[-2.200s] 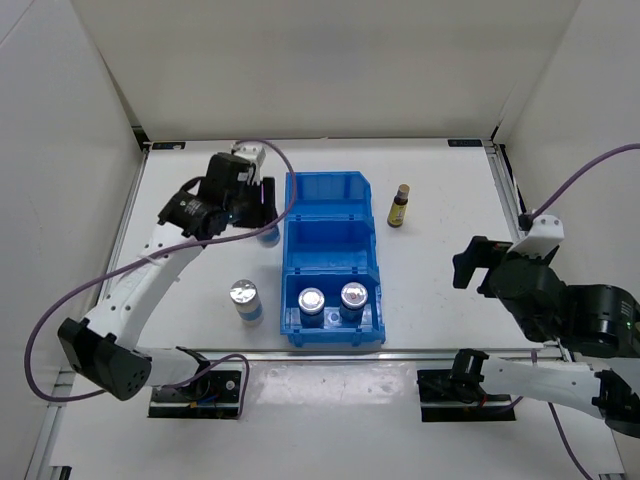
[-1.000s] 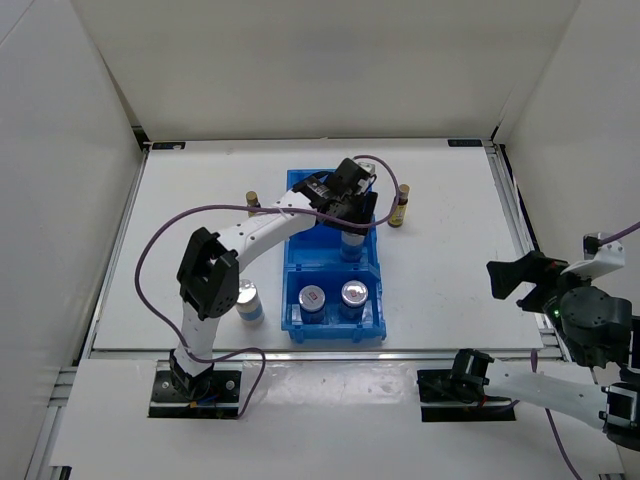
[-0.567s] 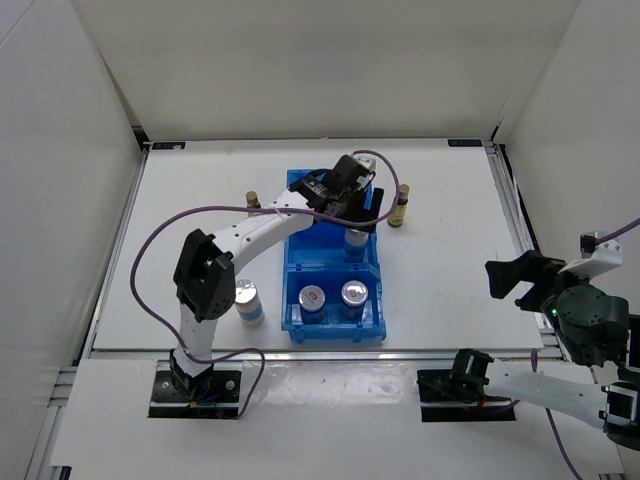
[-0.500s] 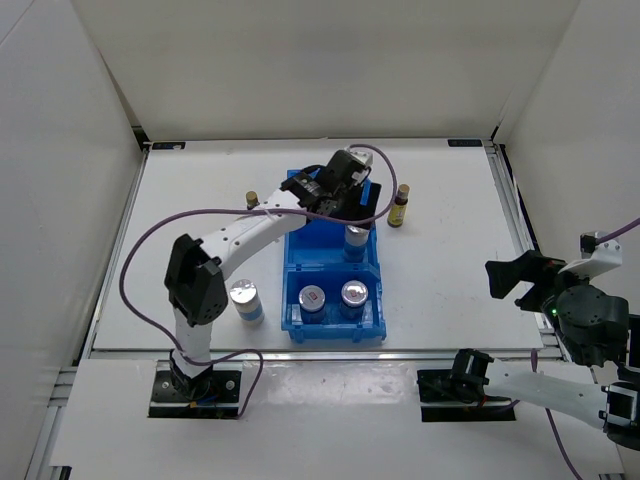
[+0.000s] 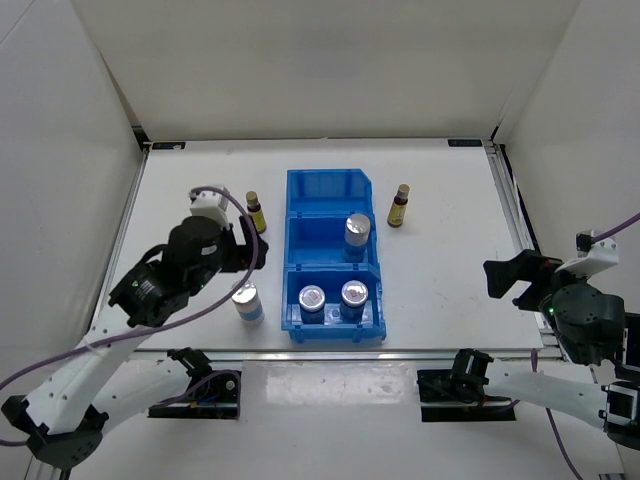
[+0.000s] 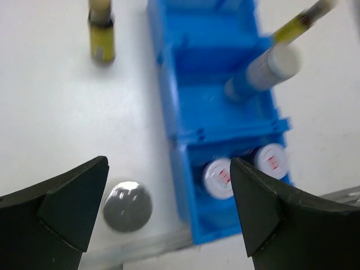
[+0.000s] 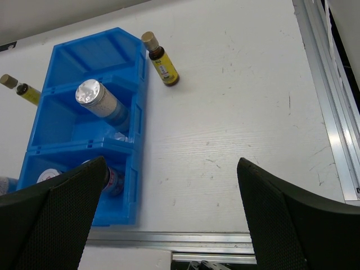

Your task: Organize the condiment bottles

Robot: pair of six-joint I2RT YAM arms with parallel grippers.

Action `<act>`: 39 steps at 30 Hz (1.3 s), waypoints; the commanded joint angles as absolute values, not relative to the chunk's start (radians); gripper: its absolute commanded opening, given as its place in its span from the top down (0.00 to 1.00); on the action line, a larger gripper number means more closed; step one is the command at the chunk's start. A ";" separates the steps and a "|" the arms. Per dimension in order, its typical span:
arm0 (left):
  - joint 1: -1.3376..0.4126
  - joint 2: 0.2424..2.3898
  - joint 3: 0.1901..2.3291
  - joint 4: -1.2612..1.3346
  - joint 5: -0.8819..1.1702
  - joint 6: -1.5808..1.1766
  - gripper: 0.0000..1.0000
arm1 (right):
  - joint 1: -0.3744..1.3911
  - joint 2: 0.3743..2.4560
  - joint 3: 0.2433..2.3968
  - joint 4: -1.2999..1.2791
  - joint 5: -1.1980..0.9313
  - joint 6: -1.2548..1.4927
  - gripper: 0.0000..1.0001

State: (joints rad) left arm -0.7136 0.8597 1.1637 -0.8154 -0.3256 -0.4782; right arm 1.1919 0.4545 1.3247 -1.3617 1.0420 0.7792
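Our left fingers point(image 6: 67, 208) gape wide, holding nothing, over the surface point(image 5: 450, 200) at the bin's point(image 5: 330, 185) 9 o'clock. Our right fingers point(image 7: 62, 214) spread wide and empty too, well off at 3 o'clock. We see a first jar point(image 5: 312, 298) and second jar point(image 5: 352, 293) in the bin's near compartment, and a third jar point(image 5: 357, 228) in the middle one. A fourth jar point(image 5: 244, 296) is on the surface just beside the bin at 8 o'clock. One brown bottle point(image 5: 254, 211) stands at 10 o'clock, the other bottle point(image 5: 400, 204) at 2 o'clock.

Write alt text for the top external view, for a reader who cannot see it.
A blue bin holds three silver-lidded jars: two in its near compartment, one in the middle. A fourth jar and two brown bottles stand outside it. The left gripper and right gripper are open.
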 commanded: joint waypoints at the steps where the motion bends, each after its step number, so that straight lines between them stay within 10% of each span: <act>1: -0.684 0.879 1.049 -0.960 -0.312 -0.618 0.00 | 1.192 0.469 1.318 -1.543 1.069 0.782 0.00; 21: -0.675 0.954 0.882 -1.020 -0.235 -0.765 0.03 | 1.192 0.545 1.318 -1.543 1.069 0.782 0.00; 35: -0.675 1.055 1.445 -1.118 -0.367 -0.499 0.87 | 1.192 0.554 1.318 -1.543 1.069 0.773 0.00; 39: -0.675 1.175 1.664 -1.085 -0.356 -0.440 0.89 | 1.192 0.554 1.318 -1.543 1.069 0.773 0.00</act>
State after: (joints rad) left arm -0.6765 1.1088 1.5497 -1.1233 -0.3237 -0.5190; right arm 1.1919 0.5415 1.3228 -1.3617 1.0420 0.7757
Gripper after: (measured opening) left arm 0.712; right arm 0.998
